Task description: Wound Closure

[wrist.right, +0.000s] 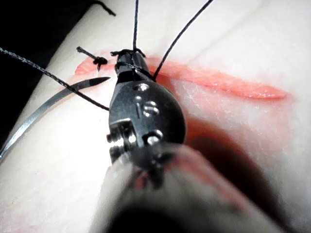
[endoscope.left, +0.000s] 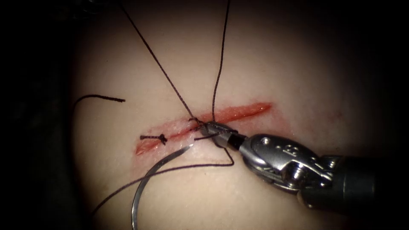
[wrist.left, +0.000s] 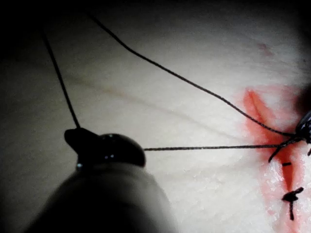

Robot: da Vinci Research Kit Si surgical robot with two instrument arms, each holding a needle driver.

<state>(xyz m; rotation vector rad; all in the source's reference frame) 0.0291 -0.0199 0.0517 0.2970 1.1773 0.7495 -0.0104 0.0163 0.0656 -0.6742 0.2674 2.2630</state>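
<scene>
The right tool [endoscope.left: 215, 129] comes in from the right, its jaws shut on the thread [endoscope.left: 162, 68] at a knot over the middle of the cut [endoscope.left: 243, 110]; thread wraps its jaws [wrist.right: 127, 60]. Two strands rise from there out of the picture. The left tool [wrist.left: 75, 138] has its jaws shut on the thread [wrist.left: 214, 147], which runs taut to the cut [wrist.left: 255, 114]. The curved needle [endoscope.left: 143, 182] lies free on the tissue in front of the cut's left half, held by neither tool, its tip near the right tool [wrist.right: 48, 104].
A finished stitch knot [endoscope.left: 162, 138] with short cut ends sits near the cut's left end [wrist.left: 291, 196]. A loose cut piece of thread [endoscope.left: 100, 96] lies on the tissue at the left. Red fluid stains the cut's edges.
</scene>
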